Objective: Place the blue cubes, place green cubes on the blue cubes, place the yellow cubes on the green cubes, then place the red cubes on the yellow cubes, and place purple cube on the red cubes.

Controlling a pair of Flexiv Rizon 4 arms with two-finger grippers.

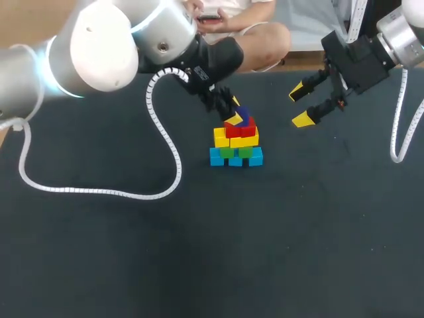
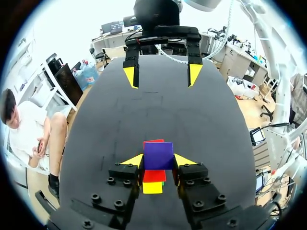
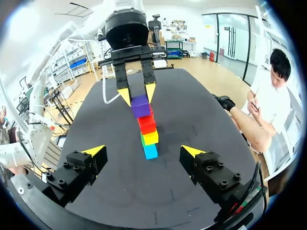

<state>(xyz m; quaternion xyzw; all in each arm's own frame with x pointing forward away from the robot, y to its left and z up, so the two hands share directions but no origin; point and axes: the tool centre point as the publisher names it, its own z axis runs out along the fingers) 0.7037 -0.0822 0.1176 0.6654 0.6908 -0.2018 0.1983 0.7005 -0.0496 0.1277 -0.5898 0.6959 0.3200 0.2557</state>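
Note:
A stepped stack stands mid-table: blue cubes (image 1: 236, 159) at the base, green cubes (image 1: 236, 152) on them, then yellow cubes (image 1: 236, 140) and red cubes (image 1: 240, 129). My left gripper (image 1: 233, 111) is shut on the purple cube (image 1: 244, 117), right at the top of the reds; whether it rests on them I cannot tell. In the left wrist view the purple cube (image 2: 158, 155) fills the gap between the fingers, red (image 2: 154, 175) and yellow (image 2: 152, 187) below. My right gripper (image 1: 300, 106) hangs open to the stack's right, above the table. Its wrist view faces the stack (image 3: 149, 137) and purple cube (image 3: 140, 106).
The dark table mat (image 1: 132, 252) spreads wide around the stack. My left arm's white coiled cable (image 1: 165, 146) loops over the table left of the stack. The right arm's cable (image 1: 399, 132) hangs at the far right.

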